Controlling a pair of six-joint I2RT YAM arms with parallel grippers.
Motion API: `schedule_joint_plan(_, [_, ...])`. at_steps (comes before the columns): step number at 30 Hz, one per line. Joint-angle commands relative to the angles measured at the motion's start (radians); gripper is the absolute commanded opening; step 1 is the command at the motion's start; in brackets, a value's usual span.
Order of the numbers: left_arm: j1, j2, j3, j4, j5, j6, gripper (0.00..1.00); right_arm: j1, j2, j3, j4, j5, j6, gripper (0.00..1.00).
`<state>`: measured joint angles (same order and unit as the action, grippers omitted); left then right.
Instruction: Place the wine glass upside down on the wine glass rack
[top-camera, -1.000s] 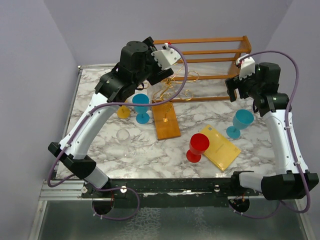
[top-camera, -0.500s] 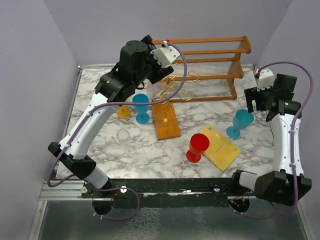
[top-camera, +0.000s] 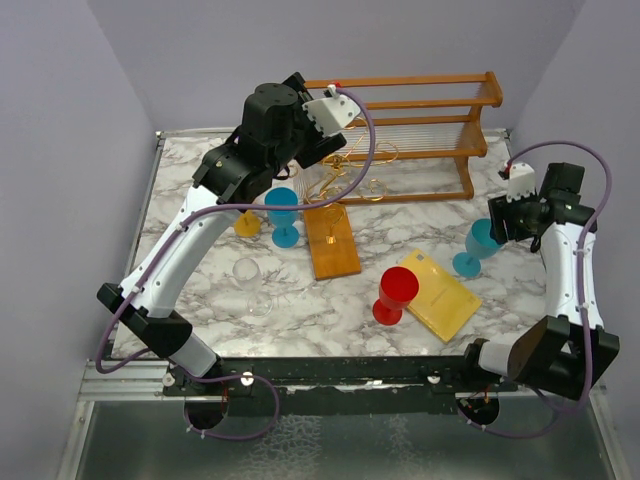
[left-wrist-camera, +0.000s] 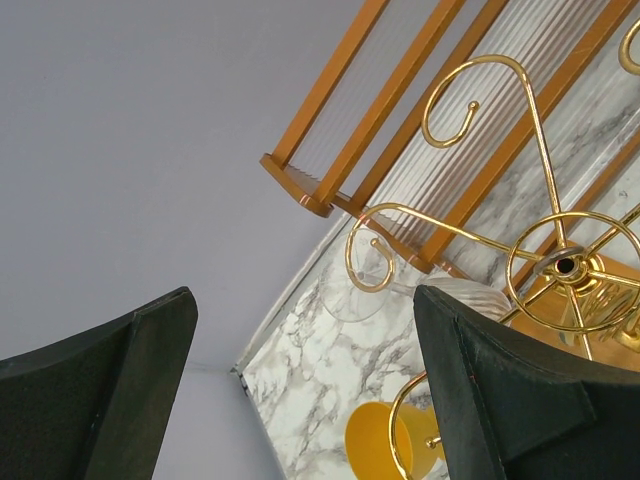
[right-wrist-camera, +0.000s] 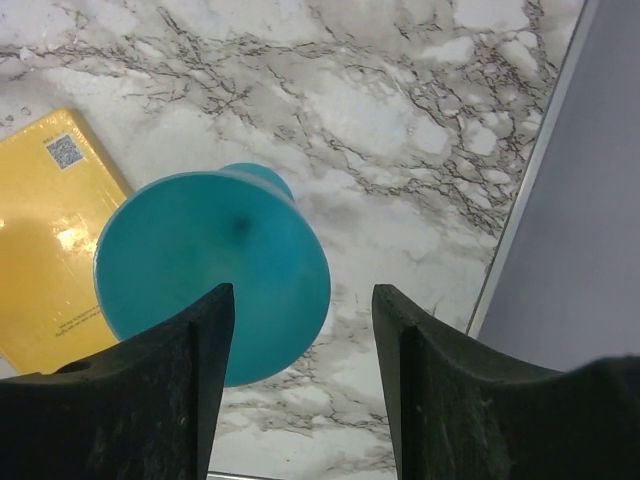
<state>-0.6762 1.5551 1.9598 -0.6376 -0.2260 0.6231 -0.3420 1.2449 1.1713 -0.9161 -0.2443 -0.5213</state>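
Note:
The wine glass rack (top-camera: 343, 182) is thin gold wire with curled arms on an orange-brown wooden base (top-camera: 333, 245). My left gripper (left-wrist-camera: 305, 305) hangs open right above it, with nothing between the fingers. Past the scroll arms (left-wrist-camera: 480, 95) a clear wine glass (left-wrist-camera: 358, 287) shows by one curl; I cannot tell if it hangs there. My right gripper (right-wrist-camera: 302, 295) hovers open above a blue wine glass (right-wrist-camera: 205, 265), which stands upright at the table's right (top-camera: 478, 245). The glass sits partly left of the gap, its right rim showing between the fingers.
A bigger wooden slatted shelf (top-camera: 420, 105) stands at the back. Another blue glass (top-camera: 284, 214), a yellow glass (top-camera: 247, 222), a clear glass (top-camera: 250, 275) and a red glass (top-camera: 394, 295) stand about. A yellow book (top-camera: 442, 295) lies front right. The table's right edge (right-wrist-camera: 520, 230) is close.
My right arm has swung away from the shelf's right end, toward the near right, to above the blue glass, and its jaws have narrowed. The left arm has stayed put.

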Motion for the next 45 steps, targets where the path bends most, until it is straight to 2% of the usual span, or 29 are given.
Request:
schedule_joint_plan(1, [-0.005, -0.024, -0.004, 0.008, -0.024, 0.014, 0.93, -0.005, 0.024, -0.002, 0.015, -0.051, -0.011, 0.55])
schedule_joint_plan(13, [-0.005, -0.013, -0.008, 0.022, -0.028, 0.019, 0.93, -0.005, 0.076, -0.01, 0.031, -0.076, -0.023, 0.38])
schedule_joint_plan(21, [-0.005, -0.012, -0.001, 0.038, -0.052, 0.013, 0.93, -0.005, 0.097, 0.024, 0.014, -0.087, -0.034, 0.19])
schedule_joint_plan(26, [-0.005, -0.012, 0.003, 0.054, -0.068, -0.023, 0.94, -0.005, 0.121, 0.096, -0.014, -0.121, -0.057, 0.02])
schedule_joint_plan(31, [-0.005, -0.017, 0.006, 0.066, -0.061, -0.071, 0.99, -0.005, 0.161, 0.247, -0.079, -0.18, -0.08, 0.01])
schedule_joint_plan(35, [-0.005, -0.017, 0.018, 0.077, -0.05, -0.113, 0.99, -0.005, 0.205, 0.445, -0.12, -0.216, -0.039, 0.01])
schedule_joint_plan(42, [0.0, 0.009, 0.096, 0.078, -0.009, -0.261, 0.99, -0.002, 0.273, 0.79, -0.065, -0.296, 0.148, 0.01])
schedule_joint_plan(45, [0.029, 0.014, 0.116, 0.078, 0.057, -0.351, 0.99, 0.01, 0.267, 0.839, 0.025, -0.344, 0.258, 0.01])
